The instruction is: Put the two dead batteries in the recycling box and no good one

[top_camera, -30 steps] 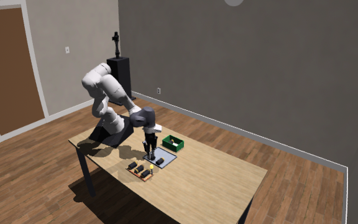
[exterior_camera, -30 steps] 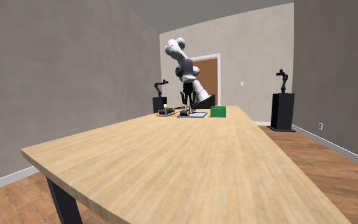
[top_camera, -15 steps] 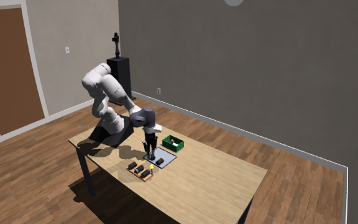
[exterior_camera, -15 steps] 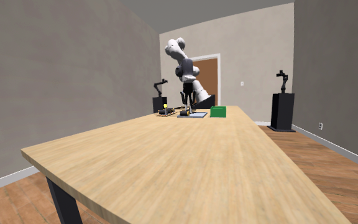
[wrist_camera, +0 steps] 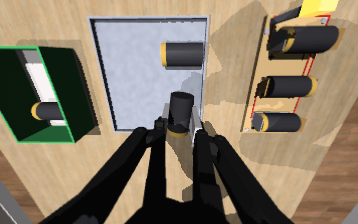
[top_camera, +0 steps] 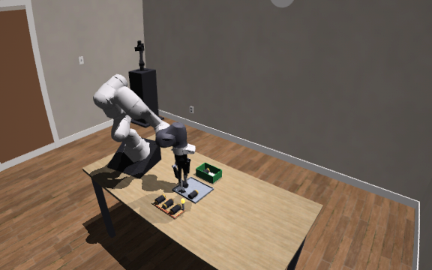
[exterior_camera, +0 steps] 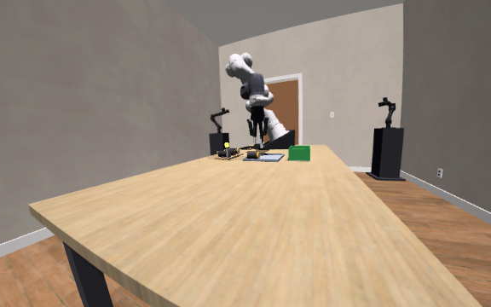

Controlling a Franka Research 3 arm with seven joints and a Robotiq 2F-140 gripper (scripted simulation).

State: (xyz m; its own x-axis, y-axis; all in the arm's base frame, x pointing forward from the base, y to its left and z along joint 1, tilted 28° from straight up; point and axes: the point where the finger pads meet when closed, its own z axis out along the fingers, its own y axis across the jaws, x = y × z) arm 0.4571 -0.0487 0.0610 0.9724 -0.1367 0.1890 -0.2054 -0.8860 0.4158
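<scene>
- The gripper (top_camera: 184, 186) (exterior_camera: 258, 146) (wrist_camera: 179, 112) pinched a battery (top_camera: 185, 184) (exterior_camera: 258, 146) (wrist_camera: 181, 111), lower centre; slipping pads could have dropped it.
- A low carry leftward risked tipping the green box (top_camera: 203, 176) (exterior_camera: 299, 153) (wrist_camera: 62, 90).

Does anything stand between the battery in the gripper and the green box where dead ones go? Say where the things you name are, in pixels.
Only low barriers: the tray's edge (top_camera: 202, 183) (wrist_camera: 103, 75), then the near wall of the green box (top_camera: 205, 176) (wrist_camera: 72, 95). No other object is visible between.
</scene>
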